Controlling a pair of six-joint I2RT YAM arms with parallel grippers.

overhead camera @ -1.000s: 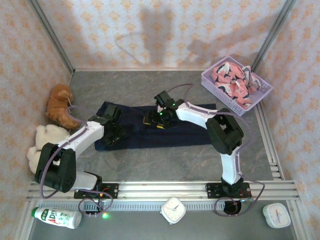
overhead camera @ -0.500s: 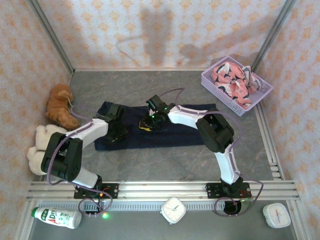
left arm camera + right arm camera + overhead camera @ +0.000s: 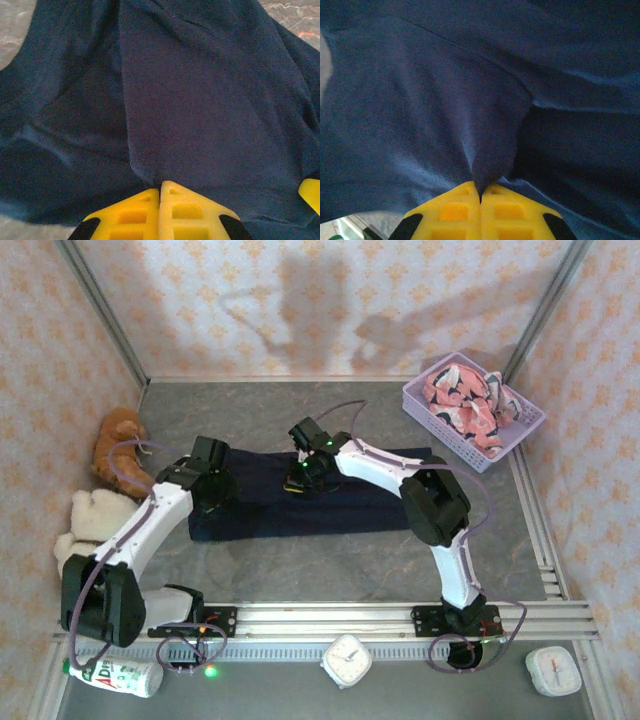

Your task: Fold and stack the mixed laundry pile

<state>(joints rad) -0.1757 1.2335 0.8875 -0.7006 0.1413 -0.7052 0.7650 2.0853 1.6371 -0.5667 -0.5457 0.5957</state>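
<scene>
Top external view gives us the navy garment (image 3: 345, 505) spread flat as a wide band across the middle of the grey table (image 3: 330, 565), with 2 arms reaching onto it from the bottom of the frame. We see the left gripper (image 3: 212, 492) raised over the cloth's left end and the right gripper (image 3: 300, 478) on its upper edge near the center, the 2 well apart. In the upper right of the frame the shark-print garment (image 3: 462, 400) lies bunched in the lavender basket (image 3: 418, 403), apart from the navy cloth. At the left edge a brown plush toy (image 3: 118, 448) sits above a cream plush toy (image 3: 88, 522), both beside the table wall. From the left wrist camera we see the left gripper (image 3: 160, 189) with its yellow fingers (image 3: 132, 216) pressed together at the bottom of the frame, nipping a raised ridge of the navy garment (image 3: 200, 100). From the right wrist camera the right gripper (image 3: 480, 192) is likewise pressed together, pinching a fold of the navy garment (image 3: 420, 100) that rises to a peak at the tips.
</scene>
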